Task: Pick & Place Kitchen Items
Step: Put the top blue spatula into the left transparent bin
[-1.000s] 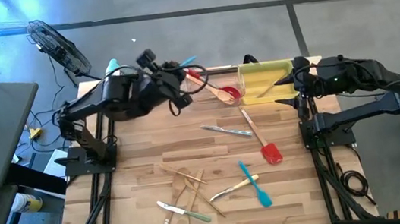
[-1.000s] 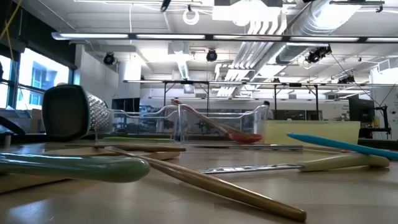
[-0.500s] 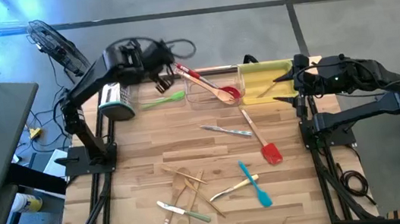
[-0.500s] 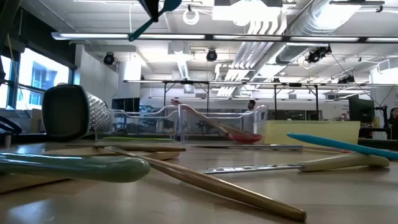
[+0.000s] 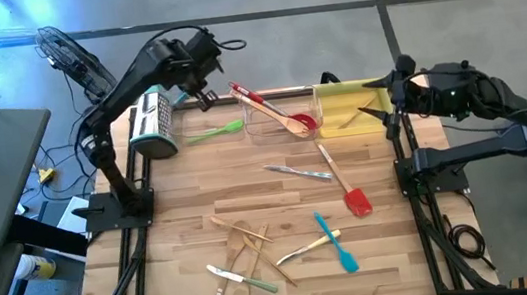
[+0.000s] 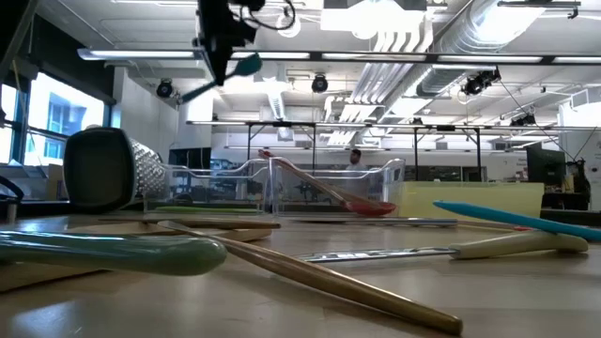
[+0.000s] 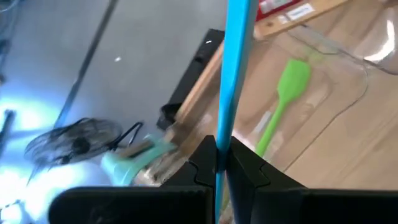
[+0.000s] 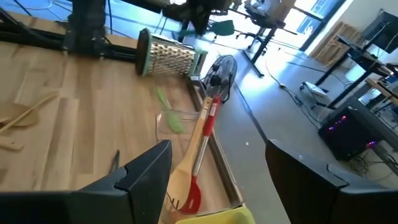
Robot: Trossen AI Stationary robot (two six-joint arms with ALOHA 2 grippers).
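Left gripper (image 7: 219, 163): we see it raised high above the far-left corner of the table, to the right of the box grater (image 5: 152, 126), fingers pinched tight on the thin stem of a blue utensil (image 7: 231, 81).
Blue utensil: carried in the air; its working end is hard for us to make out, so we call it a spatula only tentatively.
Clear tray (image 5: 270, 118): sits right of the grater along the far edge; a wooden spoon and a red spoon with a red handle (image 5: 269, 109) lean in it, and a green spatula (image 5: 213, 130) lies between grater and tray.
Right gripper (image 5: 386, 102): waits beside the yellow tray (image 5: 349, 105), right of the clear tray, fingers spread wide and empty.
Step, as we judge it: transport, item lifted, not yet placed.
Next move: we expect a swing rightward toward a tray, a descent, then release.
Remaining: several utensils lie scattered nearer than the clear tray.
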